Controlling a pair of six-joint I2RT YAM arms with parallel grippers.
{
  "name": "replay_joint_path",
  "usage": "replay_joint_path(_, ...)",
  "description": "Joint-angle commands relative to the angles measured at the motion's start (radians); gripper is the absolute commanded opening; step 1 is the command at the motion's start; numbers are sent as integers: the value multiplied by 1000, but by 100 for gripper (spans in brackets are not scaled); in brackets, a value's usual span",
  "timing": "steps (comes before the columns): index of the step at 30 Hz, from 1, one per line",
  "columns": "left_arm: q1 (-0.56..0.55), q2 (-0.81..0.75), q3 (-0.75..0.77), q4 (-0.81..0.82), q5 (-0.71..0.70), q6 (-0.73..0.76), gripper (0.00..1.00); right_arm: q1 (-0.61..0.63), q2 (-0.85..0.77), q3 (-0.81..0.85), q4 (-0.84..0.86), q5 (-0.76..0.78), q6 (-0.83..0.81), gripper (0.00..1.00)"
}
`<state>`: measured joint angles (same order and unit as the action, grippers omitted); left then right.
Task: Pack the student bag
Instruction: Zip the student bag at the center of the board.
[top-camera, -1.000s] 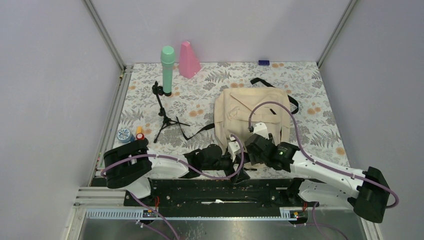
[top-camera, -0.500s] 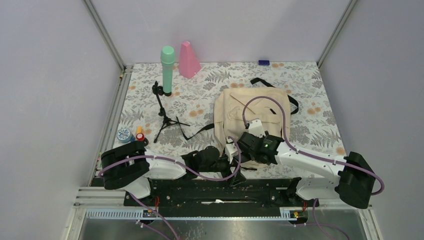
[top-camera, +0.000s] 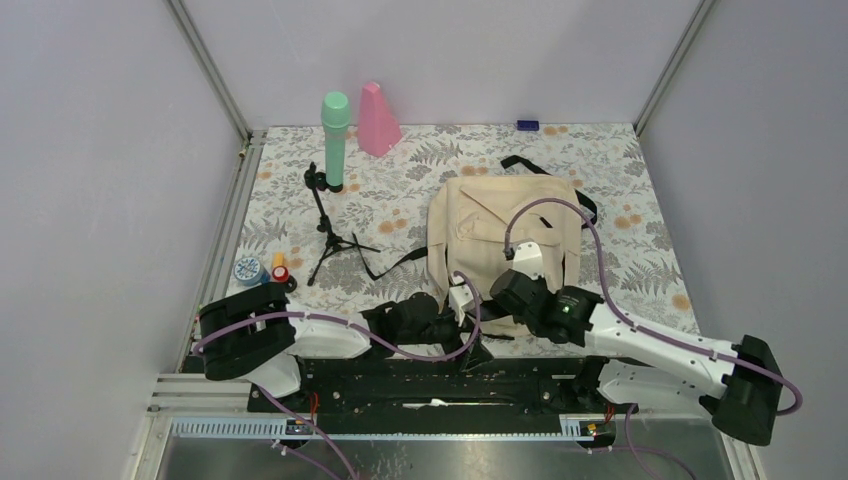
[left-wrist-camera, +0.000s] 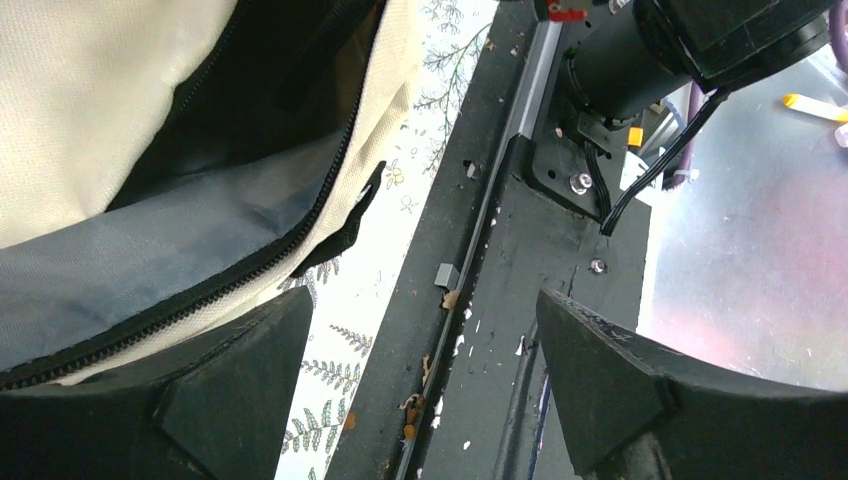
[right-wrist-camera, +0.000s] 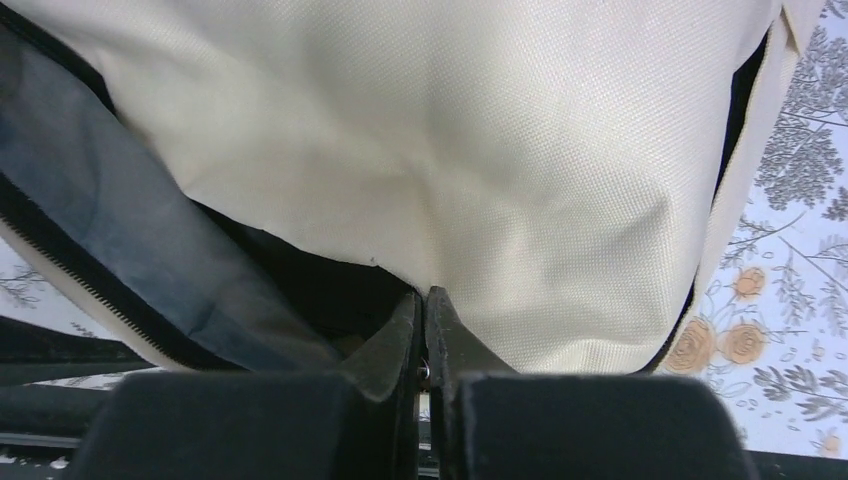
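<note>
Left wrist view, Dana: how do the jaws stand there?

Wide apart, Sam. The left gripper (left-wrist-camera: 422, 300) holds nothing. One finger hangs by the unzipped mouth of the student bag (left-wrist-camera: 90, 90), the other over the black mounting plate (left-wrist-camera: 560, 270) along the near edge of the bench (left-wrist-camera: 360, 290).

And the mouth of the bag?

Open. Black zipper teeth run along its edge, with grey lining behind them and a dark hollow above that.

What about the other side?

On the right gripper (right-wrist-camera: 425, 300) the jaws are pressed together. The cream cloth puckers into the pinch at the lower edge of the bag's upper panel, and creases fan out from the tips. Grey lining and zipper lie just below and to the left.

From above, where does the bag lie?

Flat on the floral bench, right of centre, with its open end toward the arms. Both wrists are at that near end, each arm reaching in from its own base. A black strap (top-camera: 585, 205) loops out at the bag's far right corner.

And farther out?

To the left, near the bench edge, lies a blue tape roll (top-camera: 247, 270) with a small orange-and-red piece (top-camera: 279, 267) just beside it. A black tripod (top-camera: 325, 225) stands just behind them. Beyond it a green cylinder (top-camera: 335, 140) stands upright, and a pink cone-like shape (top-camera: 378, 120) sits near it. A small dark blue object (top-camera: 527, 125) rests at the far edge; I cannot tell what it is.
</note>
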<state>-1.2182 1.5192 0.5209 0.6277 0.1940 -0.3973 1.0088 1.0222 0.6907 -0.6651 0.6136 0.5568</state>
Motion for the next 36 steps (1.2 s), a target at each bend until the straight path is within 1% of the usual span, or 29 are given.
replay_joint_path(1,-3,-45,48,59,-42,-13,86,8,-98,-42,93,-6,59,0)
replay_joint_path(3,5,-60,57,54,-61,-31,87,7,-154,-58,130,-28,77,0)
replay_joint_path(6,54,-95,63,54,-60,-105,88,7,-239,-86,195,-52,106,0)
replay_joint_path(8,109,-113,62,72,-38,-210,88,6,-285,-104,233,-66,122,0)
replay_joint_path(11,170,-104,62,155,42,-344,88,4,-328,-125,253,-73,147,0)
replay_joint_path(14,206,-37,62,290,150,-463,86,1,-369,-136,256,-77,166,0)
replay_joint_path(18,213,112,67,569,293,-596,83,-2,-415,-160,281,-95,190,0)
replay_joint_path(20,213,191,78,737,345,-658,80,-3,-426,-165,288,-103,201,0)
replay_joint_path(21,212,220,87,772,362,-672,77,-3,-430,-167,289,-107,205,0)
replay_joint_path(22,212,236,95,769,366,-668,75,-5,-432,-168,289,-108,207,0)
replay_joint_path(24,207,224,92,707,347,-608,73,-6,-438,-168,289,-112,209,0)
replay_joint_path(27,204,158,97,519,303,-482,74,-7,-444,-172,289,-114,213,0)
replay_joint_path(30,203,114,106,389,266,-378,77,-8,-442,-170,289,-114,214,0)
replay_joint_path(33,203,107,118,313,253,-305,80,-9,-434,-164,288,-116,210,0)
replay_joint_path(36,203,131,132,301,268,-271,80,-9,-432,-158,289,-120,207,0)
